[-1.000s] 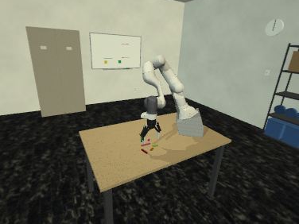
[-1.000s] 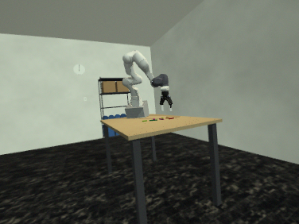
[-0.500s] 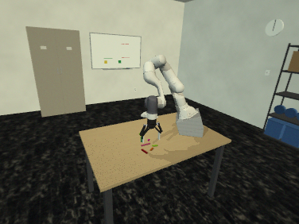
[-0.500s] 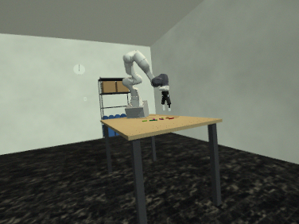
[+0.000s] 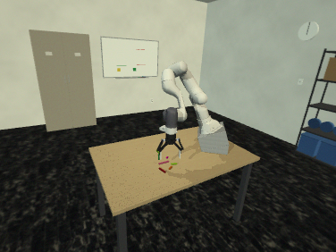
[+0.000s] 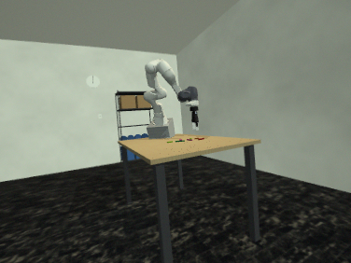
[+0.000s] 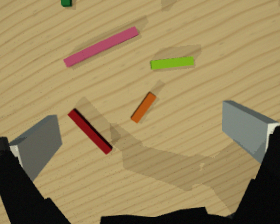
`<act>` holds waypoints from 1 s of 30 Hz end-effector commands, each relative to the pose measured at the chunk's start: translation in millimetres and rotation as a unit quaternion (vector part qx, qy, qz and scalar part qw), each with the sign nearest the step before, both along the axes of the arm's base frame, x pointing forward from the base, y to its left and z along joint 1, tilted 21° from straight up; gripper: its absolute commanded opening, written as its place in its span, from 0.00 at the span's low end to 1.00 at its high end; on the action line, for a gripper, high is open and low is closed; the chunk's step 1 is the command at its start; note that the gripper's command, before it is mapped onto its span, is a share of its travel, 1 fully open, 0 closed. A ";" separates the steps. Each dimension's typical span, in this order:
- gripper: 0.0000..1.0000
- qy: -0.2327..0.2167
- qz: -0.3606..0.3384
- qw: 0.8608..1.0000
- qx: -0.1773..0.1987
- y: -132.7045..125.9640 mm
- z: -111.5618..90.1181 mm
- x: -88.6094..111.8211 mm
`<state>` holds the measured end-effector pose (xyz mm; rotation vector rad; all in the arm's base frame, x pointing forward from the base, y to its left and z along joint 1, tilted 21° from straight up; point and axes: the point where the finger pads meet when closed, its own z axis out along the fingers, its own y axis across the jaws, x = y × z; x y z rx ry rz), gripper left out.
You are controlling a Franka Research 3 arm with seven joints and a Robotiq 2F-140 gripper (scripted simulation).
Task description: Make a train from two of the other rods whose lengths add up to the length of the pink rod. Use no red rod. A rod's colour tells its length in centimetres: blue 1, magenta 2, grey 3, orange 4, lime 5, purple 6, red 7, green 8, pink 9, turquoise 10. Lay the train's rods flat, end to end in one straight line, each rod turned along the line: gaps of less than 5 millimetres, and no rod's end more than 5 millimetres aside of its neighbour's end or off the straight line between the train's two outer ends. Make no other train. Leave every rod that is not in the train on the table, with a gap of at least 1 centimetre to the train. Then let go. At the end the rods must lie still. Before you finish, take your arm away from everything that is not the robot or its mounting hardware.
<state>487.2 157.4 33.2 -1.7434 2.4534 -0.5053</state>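
Note:
In the wrist view the pink rod (image 7: 101,46) lies slanted in the upper middle. The lime rod (image 7: 171,63) lies to its right and the orange rod (image 7: 143,107) lies below, tilted. The red rod (image 7: 90,131) lies at lower left. All rods lie flat and apart on the table. My gripper (image 7: 141,122) is open and empty, hovering above the table with nothing between its finger pads. It also shows in the top view (image 5: 170,151) and in the exterior view (image 6: 195,127).
The rods form a small cluster (image 5: 167,164) near the table's middle. The robot's grey base block (image 5: 214,141) stands at the back right of the table. A shelf with blue bins (image 5: 323,130) stands by the right wall.

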 end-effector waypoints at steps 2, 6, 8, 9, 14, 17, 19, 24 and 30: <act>1.00 -0.028 -0.084 0.996 0.022 2.0 1.0 -0.9; 1.00 -0.035 -0.112 0.993 0.030 2.7 1.4 -1.4; 1.00 -0.038 -0.126 0.991 0.034 3.0 1.6 -1.7; 1.00 -0.039 -0.134 0.990 0.036 3.2 1.7 -1.8; 1.00 -0.046 -0.162 0.985 0.045 3.9 2.1 -2.3; 1.00 -0.052 -0.187 0.979 0.052 4.6 2.6 -2.8; 1.00 -0.055 -0.201 0.976 0.056 4.9 2.8 -3.0; 1.00 -0.063 -0.236 0.967 0.067 5.8 3.3 -3.6; 1.00 -0.073 -0.277 0.955 0.079 6.9 4.0 -4.3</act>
